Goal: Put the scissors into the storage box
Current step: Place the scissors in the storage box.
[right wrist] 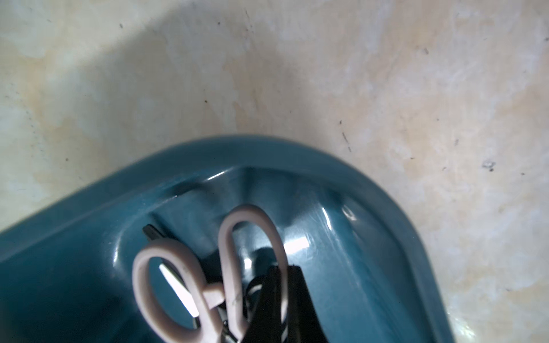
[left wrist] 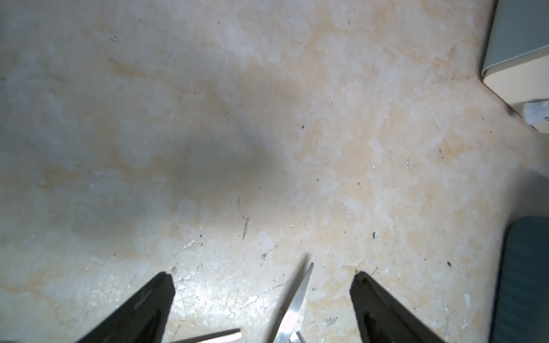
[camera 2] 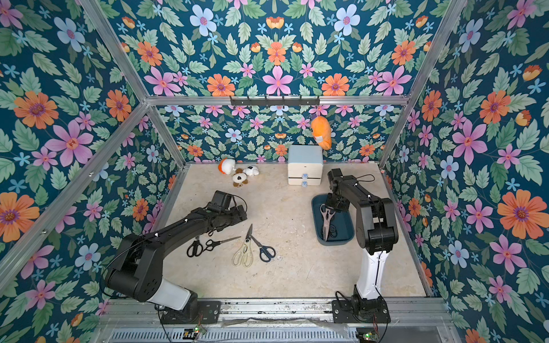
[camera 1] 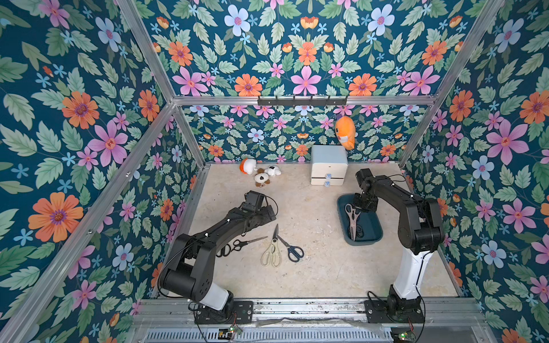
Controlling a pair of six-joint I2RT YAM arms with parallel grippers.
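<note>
The left claw (left wrist: 263,276) hung spread over the tip of the cream scissors (camera 1: 272,248), lying lengthwise toward its arm; the right claw (right wrist: 280,271) sat pressed together inside the storage box (camera 1: 371,228).

The storage box (right wrist: 208,154), at three o'clock on the table (camera 1: 312,279), is glossy teal plastic, and its inner wall catches white highlights. The pinkish-grey scissors (right wrist: 212,294) inside have smooth, matt plastic handles. Near the centre, the cream-handled scissors (camera 1: 274,245) carry a bright, serrated steel blade. The table is matt, mottled beige, scuffed and scratched. The frame (camera 1: 297,101) is brushed metal. At eleven o'clock the plush toys (camera 1: 261,178) are soft cloth, and at one o'clock the cabinet (camera 1: 329,169) is smooth pale plastic.
</note>
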